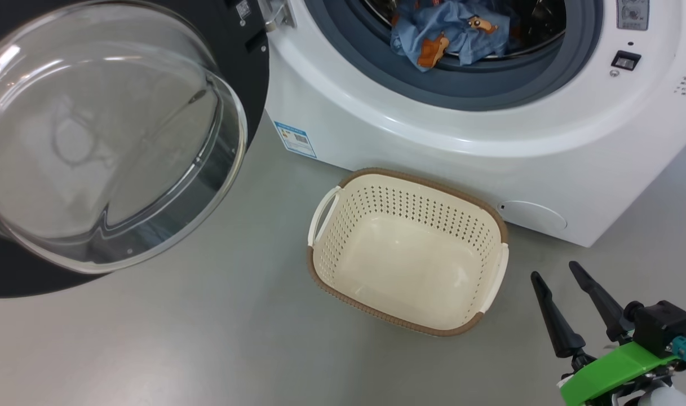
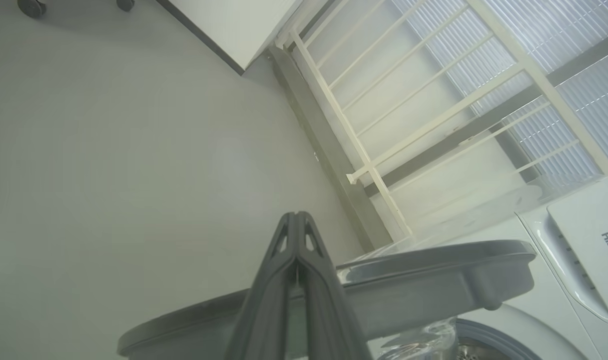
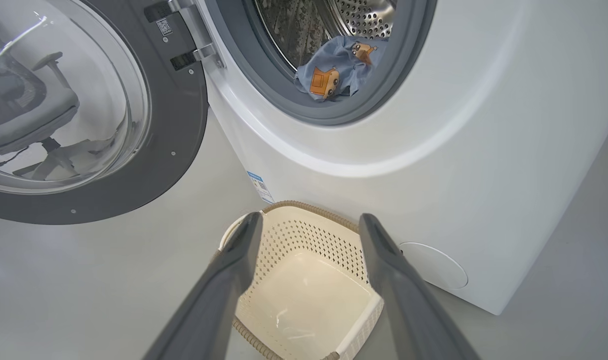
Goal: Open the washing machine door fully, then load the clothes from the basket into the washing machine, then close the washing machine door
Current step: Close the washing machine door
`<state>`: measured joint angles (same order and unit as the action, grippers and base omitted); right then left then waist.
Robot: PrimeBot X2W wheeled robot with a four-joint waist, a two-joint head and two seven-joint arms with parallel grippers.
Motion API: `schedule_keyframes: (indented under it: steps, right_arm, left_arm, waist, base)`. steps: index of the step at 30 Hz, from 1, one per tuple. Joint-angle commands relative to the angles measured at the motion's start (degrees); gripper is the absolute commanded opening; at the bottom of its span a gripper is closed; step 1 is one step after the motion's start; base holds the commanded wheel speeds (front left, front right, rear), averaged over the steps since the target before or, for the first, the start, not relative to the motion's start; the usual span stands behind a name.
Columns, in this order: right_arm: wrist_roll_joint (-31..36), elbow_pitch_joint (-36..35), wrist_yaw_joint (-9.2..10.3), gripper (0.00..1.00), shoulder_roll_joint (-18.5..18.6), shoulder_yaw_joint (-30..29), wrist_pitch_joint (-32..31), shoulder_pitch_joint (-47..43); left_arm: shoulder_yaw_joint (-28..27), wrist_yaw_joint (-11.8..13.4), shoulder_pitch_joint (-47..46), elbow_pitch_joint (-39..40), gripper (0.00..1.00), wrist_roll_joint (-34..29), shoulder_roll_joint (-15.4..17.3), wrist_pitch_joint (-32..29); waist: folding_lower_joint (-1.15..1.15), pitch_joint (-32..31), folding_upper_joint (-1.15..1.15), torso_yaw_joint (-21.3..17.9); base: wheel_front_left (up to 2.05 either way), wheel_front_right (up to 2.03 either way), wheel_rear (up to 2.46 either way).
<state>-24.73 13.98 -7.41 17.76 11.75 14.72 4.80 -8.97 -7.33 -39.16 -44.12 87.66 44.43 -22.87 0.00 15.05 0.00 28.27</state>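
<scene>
Grey floor (image 1: 151, 338), one basket (image 1: 410, 208), perhaps two clothes (image 1: 461, 31); left jaws closed, right jaws gaping, both empty.

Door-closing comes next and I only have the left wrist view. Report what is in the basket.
Observer: The basket is empty. It stands on the floor in front of the washing machine.
Operator: Now give me the clothes.
Observer: The clothes lie at the front lip of the drum, close to the grey gasket.
Operator: Report the right gripper.
Observer: The right gripper is open and holds nothing, low to the right of the basket.
</scene>
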Motion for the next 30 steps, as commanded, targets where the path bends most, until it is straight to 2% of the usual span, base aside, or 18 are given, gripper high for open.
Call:
schedule_keyframes:
  steps: [1,14,30]
  right_arm:
    - [0.79,-1.47,-0.08,1.0,0.74,1.59,0.28,1.26]
    - [1.28,-1.7,-0.08,1.0,1.69,2.23,0.28,3.02]
    - [1.5,-1.23,-0.08,1.0,1.34,2.13,0.28,3.71]
  left_arm:
    - [-1.09,-0.15,-2.34,0.12,0.0,0.49,4.97,-1.48]
    - [0.62,-0.15,-4.27,-2.27,0.0,1.4,4.23,-5.45]
    - [2.38,-0.15,-2.63,-0.61,0.0,2.66,3.11,-11.98]
  waist:
    - [0.0,0.9,0.0,-0.12]
    - [0.0,3.91,0.0,-0.94]
    - [0.0,3.86,0.0,-0.79]
  base:
    - [0.0,0.0,0.0]
    - [0.0,0.0,0.0]
    - [0.0,0.0,0.0]
